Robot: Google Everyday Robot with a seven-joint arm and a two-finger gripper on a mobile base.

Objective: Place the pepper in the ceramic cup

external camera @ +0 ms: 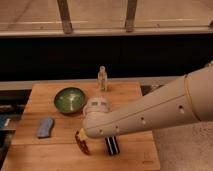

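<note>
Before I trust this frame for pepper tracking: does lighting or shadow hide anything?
Camera view: soft, even light on the table; the dark band behind it shows nothing; the hand sits over the pepper, hiding its upper end.

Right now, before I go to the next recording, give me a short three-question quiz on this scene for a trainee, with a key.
1. True or false: the pepper lies inside the green bowl.
2. The end effector is low over which thing? A) the blue pad B) the pepper C) the green bowl
3. Name the thing standing at the far edge of the wooden table.
Key:
1. False: it lies on the table, left of the black bar.
2. B: the open end effector sits just above the pepper's upper end.
3. The small clear bottle.
</note>
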